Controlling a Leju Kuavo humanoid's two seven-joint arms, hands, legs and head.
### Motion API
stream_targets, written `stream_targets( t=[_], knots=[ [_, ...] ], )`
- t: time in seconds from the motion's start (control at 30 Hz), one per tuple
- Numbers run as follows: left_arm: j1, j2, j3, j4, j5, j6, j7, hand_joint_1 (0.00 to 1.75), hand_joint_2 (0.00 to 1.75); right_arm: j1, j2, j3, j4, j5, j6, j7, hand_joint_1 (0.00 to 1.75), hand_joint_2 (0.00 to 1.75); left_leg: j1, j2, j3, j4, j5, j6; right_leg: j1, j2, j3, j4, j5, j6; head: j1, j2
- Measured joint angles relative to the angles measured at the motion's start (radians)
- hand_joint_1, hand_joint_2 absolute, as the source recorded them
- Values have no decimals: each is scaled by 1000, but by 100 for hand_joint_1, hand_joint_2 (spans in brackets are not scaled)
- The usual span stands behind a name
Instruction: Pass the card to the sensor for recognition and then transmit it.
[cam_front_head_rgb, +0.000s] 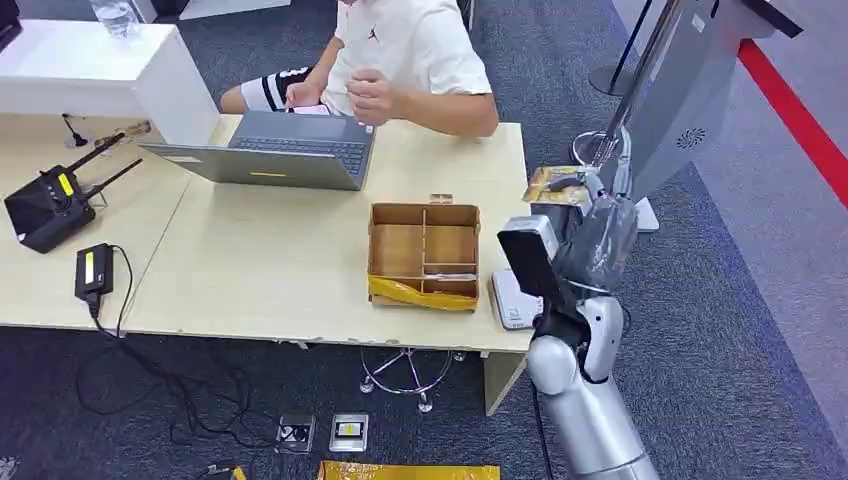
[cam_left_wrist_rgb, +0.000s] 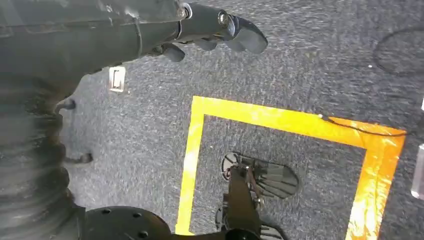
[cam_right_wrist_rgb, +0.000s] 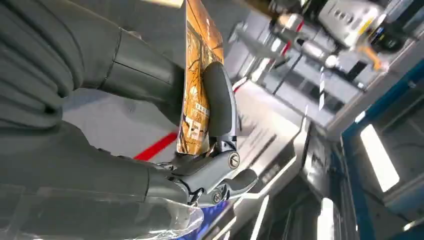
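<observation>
A: Head view. Which hand carries the card?

B: The right hand (cam_front_head_rgb: 590, 205), raised past the far right corner of the table (cam_front_head_rgb: 300, 270), pinches the card (cam_front_head_rgb: 556, 184) between thumb and fingers. The card sticks out of the hand toward the table side, lying roughly flat.

A: And in the right wrist view?

B: The card (cam_right_wrist_rgb: 199, 80) stands edge-on, orange and printed, with a dark finger (cam_right_wrist_rgb: 219, 100) pressed against one face and the thumb behind the other.

A: What lies near that hand?

B: A grey kiosk (cam_front_head_rgb: 680, 90) rises just beyond it. Below its forearm a white reader (cam_front_head_rgb: 510, 300) rests on the table edge, beside a divided cardboard box (cam_front_head_rgb: 424, 254).

A: The left hand?

B: The left hand (cam_left_wrist_rgb: 215, 30) hangs over the carpet (yellow tape (cam_left_wrist_rgb: 280, 120) beneath), fingers loosely curled, holding nothing.
</observation>
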Motion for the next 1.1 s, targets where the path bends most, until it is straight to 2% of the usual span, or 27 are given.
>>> stream_targets(
  t=[0.13, 0.27, 0.57, 0.7, 1.03, 1.07, 1.1],
  knots=[
    [-19, -1, -22, 0, -25, -15, 18, 0, 175, -126, -5, 109, 157, -36, 41, 57, 175, 175, 0, -3, -1, 0, 2, -1, 0, -3, 0, 0, 0, 0, 0, 0],
    [-37, -1, -38, 0, -38, -20, 35, 0, 175, -231, -5, 209, 329, 9, 84, 127, 175, 175, 0, -5, -2, 0, 2, -1, 0, -5, 0, 0, 0, 0, 0, 0],
    [-53, 2, -71, 0, -48, -48, 56, 0, 175, -361, -9, 372, 606, 165, 190, 275, 175, 175, 0, -5, -2, 0, 2, -1, 0, -5, -1, 0, 0, 0, 0, 0],
    [-54, 3, -80, 0, -51, -49, 60, 0, 175, -377, -19, 389, 657, 165, 192, 310, 175, 175, 0, -5, -2, 0, 2, -1, 0, -4, -1, 0, 0, 0, 0, 0],
    [-64, 3, -104, 0, -62, -58, 67, 0, 175, -404, -48, 410, 713, 184, 190, 326, 175, 175, 0, -4, -1, 1, 2, -1, 0, -2, -1, 0, 1, 1, 0, 0],
    [-64, 3, -106, 0, -62, -58, 67, 0, 175, -404, -49, 413, 716, 185, 189, 328, 21, 175, 0, -4, -1, 1, 2, -1, 0, -2, -1, 0, 1, 1, 0, 0],
    [-64, 2, -106, 0, -62, -58, 68, 0, 175, -404, -51, 415, 719, 190, 186, 331, 0, 175, 0, -4, -1, 1, 2, -1, 0, -2, -1, 0, 1, 1, 0, 0]
  ],
)
